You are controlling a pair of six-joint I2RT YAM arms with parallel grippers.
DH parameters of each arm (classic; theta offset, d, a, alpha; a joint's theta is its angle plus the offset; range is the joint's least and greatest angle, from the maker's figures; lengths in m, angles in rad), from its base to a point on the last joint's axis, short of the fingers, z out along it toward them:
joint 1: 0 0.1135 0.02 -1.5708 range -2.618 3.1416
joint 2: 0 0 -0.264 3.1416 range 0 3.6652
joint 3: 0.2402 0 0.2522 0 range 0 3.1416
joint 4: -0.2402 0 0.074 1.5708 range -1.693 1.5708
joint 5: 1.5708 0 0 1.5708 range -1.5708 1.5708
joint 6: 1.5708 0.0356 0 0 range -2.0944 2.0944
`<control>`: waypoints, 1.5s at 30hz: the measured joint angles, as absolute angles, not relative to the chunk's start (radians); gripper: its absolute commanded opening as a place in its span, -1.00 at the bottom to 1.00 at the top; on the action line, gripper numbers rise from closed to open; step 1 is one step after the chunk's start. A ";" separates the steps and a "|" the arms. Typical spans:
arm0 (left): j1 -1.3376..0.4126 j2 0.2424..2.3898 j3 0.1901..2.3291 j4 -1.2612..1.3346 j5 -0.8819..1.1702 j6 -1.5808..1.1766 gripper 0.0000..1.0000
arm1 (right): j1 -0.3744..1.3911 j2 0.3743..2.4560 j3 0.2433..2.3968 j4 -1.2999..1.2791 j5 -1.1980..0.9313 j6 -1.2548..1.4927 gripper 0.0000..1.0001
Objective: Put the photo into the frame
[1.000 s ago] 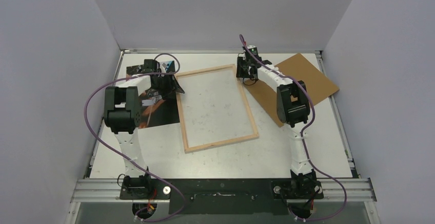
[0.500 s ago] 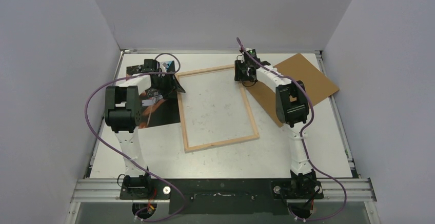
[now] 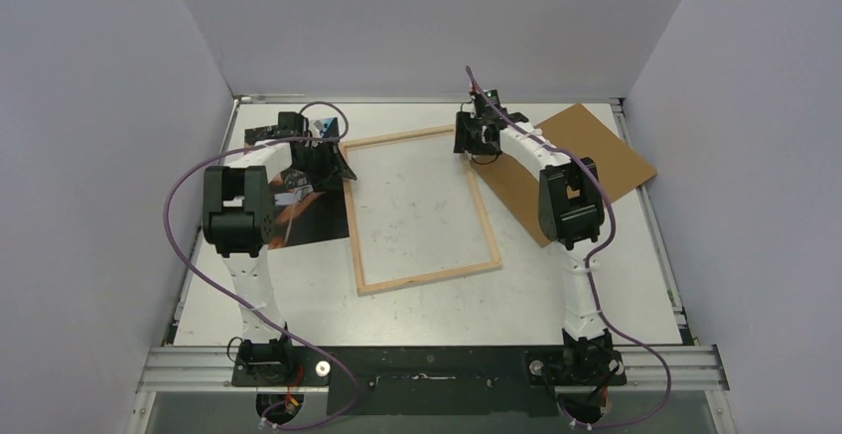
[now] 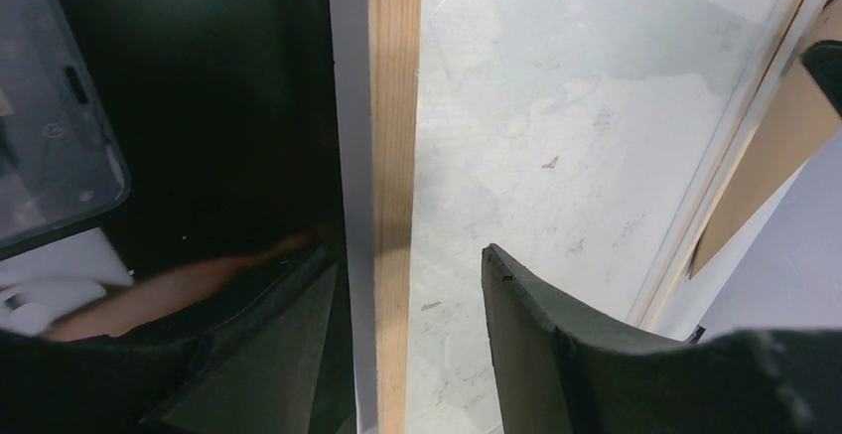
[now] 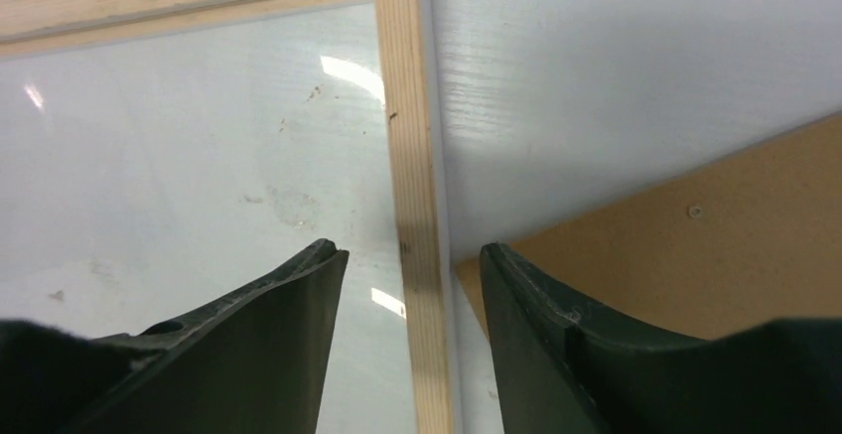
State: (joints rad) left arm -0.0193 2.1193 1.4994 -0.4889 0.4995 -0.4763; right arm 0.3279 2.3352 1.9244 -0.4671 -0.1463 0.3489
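I see the frame [image 3: 429,277] wood-side up, long axis near-to-far, probably glass [image 3: 417,206] inside, left gripper [image 4: 407,253] and right gripper [image 5: 409,247] parted astride its rails.

Brown fibreboard panel [image 3: 606,156] flat on white table [image 3: 298,295], far right, turned askew to edges. Plain grey walls [image 3: 427,27] on three sides.

One frame [image 3: 421,210] is seen, one photo [image 3: 310,223] (dark, with some orange) and one brown board [image 3: 599,154]. Two arms are counted, the left arm [image 3: 238,217] and the right arm [image 3: 569,206]. One table [image 3: 298,297] is seen.
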 measured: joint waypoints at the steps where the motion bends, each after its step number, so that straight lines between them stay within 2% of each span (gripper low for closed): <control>1: -0.018 2.119 1.502 -0.495 0.495 -0.472 0.09 | 0.328 2.320 1.919 -0.474 -0.147 0.355 0.10; 12: 0.095 2.017 1.497 -0.559 0.411 -0.410 0.10 | 0.327 2.054 1.771 -0.461 -0.167 0.444 0.10; 17: 0.159 1.948 1.483 -0.579 0.318 -0.395 0.08 | 0.329 2.042 1.720 -0.450 -0.191 0.493 0.07; 29: 0.210 1.946 1.423 -0.642 0.186 -0.398 0.09 | 0.351 2.042 1.693 -0.473 -0.218 0.540 0.09; 32: 0.263 1.947 1.433 -0.674 0.165 -0.380 0.20 | 0.389 2.043 1.700 -0.485 -0.229 0.548 0.09; 35: 0.324 1.958 1.485 -0.725 0.132 -0.352 0.63 | 0.454 2.062 1.742 -0.491 -0.246 0.566 0.09; 37: 0.354 1.959 1.508 -0.730 0.098 -0.333 0.74 | 0.503 2.076 1.768 -0.479 -0.264 0.582 0.09; 45: 0.386 1.948 1.460 -0.731 -0.029 -0.294 0.75 | 0.673 2.129 1.811 -0.372 -0.349 0.663 0.10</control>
State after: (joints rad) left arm 0.3859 1.9480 1.4597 -0.7315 -0.0292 -0.2939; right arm 0.6727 2.1292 1.8114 -0.3717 -0.3489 0.6632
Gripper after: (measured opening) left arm 0.875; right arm 0.546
